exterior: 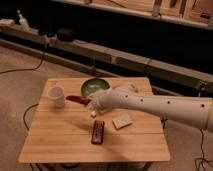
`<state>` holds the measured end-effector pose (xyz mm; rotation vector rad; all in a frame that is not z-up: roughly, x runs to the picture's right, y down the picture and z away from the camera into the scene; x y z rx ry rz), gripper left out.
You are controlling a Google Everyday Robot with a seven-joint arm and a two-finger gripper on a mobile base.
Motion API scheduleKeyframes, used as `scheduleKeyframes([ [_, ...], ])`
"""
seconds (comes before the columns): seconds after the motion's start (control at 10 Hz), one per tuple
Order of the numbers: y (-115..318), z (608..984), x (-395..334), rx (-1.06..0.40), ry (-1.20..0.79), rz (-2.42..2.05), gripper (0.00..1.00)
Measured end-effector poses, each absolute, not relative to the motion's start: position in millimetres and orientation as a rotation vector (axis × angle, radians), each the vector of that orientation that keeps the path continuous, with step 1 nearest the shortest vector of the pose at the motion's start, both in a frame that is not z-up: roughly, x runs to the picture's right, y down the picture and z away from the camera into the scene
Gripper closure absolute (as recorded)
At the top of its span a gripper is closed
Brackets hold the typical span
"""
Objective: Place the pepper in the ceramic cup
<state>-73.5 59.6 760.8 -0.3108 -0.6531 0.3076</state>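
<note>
The pepper is a slim dark red chili held level above the wooden table. My gripper is shut on its right end, at the tip of the white arm that reaches in from the right. The pepper's free end points left at the ceramic cup, a small white cup standing upright at the table's left rear. The pepper's tip is a short way right of the cup's rim and is not over it.
A round green bowl sits at the rear middle, just behind the gripper. A dark bar with red markings lies near the table's front. A small pale packet lies to its right. Cables run over the floor on the left.
</note>
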Motion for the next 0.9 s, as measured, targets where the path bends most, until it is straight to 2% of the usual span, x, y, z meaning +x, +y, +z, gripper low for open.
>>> scheduleKeyframes([
  [0.4,9,792,-87,-0.347,-0.708,0.213,1.00],
  [0.9,6,827,-161,-0.430,-0.720,0.045,1.00],
])
